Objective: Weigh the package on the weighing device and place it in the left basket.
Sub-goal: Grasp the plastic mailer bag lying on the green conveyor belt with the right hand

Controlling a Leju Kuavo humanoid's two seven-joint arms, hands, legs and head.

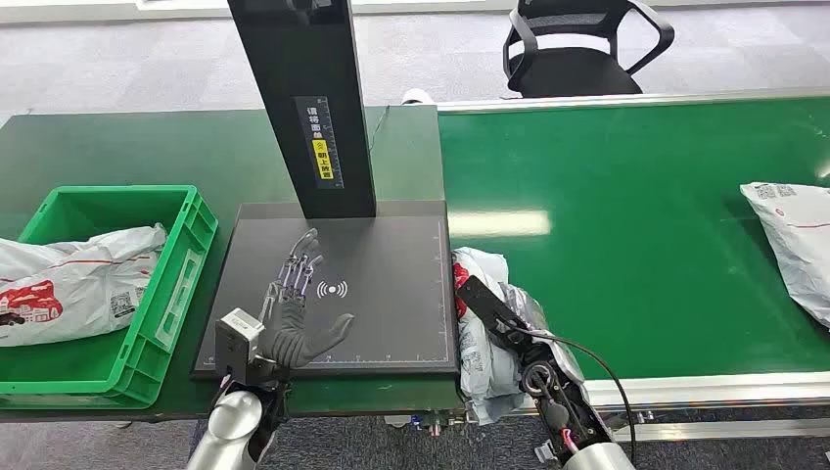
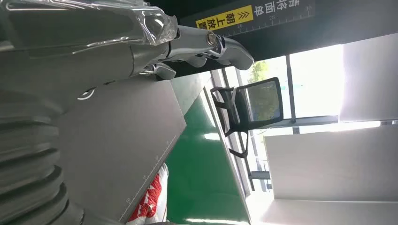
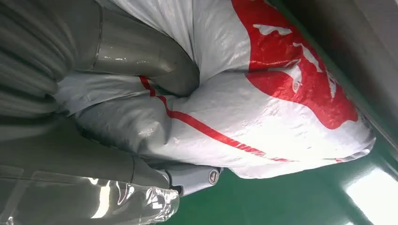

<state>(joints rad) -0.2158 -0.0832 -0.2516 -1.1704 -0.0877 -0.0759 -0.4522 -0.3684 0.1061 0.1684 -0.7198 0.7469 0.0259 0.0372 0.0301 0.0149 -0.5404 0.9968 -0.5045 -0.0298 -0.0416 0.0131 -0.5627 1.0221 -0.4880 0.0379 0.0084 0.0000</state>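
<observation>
A crumpled white package (image 1: pixel 484 333) with red print lies on the green belt just right of the black weighing plate (image 1: pixel 391 255). My right hand (image 1: pixel 499 313) grips it from the near side; in the right wrist view the thumb and fingers (image 3: pixel 141 61) press into the package (image 3: pixel 263 103). My left hand (image 1: pixel 299 304) hovers over the plate's front left part, fingers spread and holding nothing. In the left wrist view its fingertips (image 2: pixel 225 47) stretch over the grey plate (image 2: pixel 122 136). The green basket (image 1: pixel 181 284) stands left of the plate with a white and red package (image 1: pixel 69 284) in it.
The scale's black upright column (image 1: pixel 313 108) rises at the plate's back edge. Another white package (image 1: pixel 798 245) lies at the belt's far right. A black office chair (image 1: pixel 577 49) stands behind the table. The belt's metal front rail (image 1: pixel 705 387) runs close to my right arm.
</observation>
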